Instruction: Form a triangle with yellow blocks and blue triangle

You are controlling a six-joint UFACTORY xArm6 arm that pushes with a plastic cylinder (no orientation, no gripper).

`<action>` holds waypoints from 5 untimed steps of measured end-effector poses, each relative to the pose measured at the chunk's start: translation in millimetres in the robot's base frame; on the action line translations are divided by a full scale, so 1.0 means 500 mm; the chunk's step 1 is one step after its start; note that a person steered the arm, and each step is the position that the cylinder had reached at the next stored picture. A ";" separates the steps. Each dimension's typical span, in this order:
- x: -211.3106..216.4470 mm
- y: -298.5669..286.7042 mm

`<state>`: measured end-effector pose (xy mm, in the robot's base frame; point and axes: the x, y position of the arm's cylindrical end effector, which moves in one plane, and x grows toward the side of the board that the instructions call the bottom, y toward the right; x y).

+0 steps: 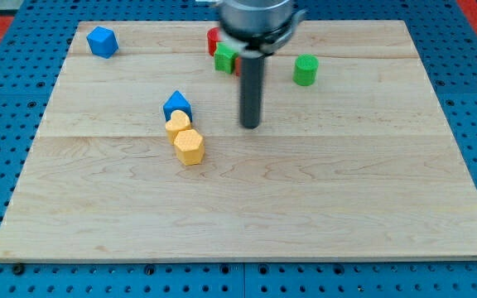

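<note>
Moving bare over the table, my tip (250, 125) has no fingers and holds nothing. The blue triangle (177, 105) and two yellow blocks (185, 137) lie in a line toward the view's left.

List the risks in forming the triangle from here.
The blue triangle, yellow heart-like block and yellow hexagon sit bunched in a near-straight line, so one push may drag two together. My tip is to their right; pushing leftward could shift the whole cluster.
</note>
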<state>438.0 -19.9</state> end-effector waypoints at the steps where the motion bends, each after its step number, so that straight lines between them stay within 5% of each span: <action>1: -0.018 -0.142; 2: -0.076 -0.236; 5: -0.104 -0.076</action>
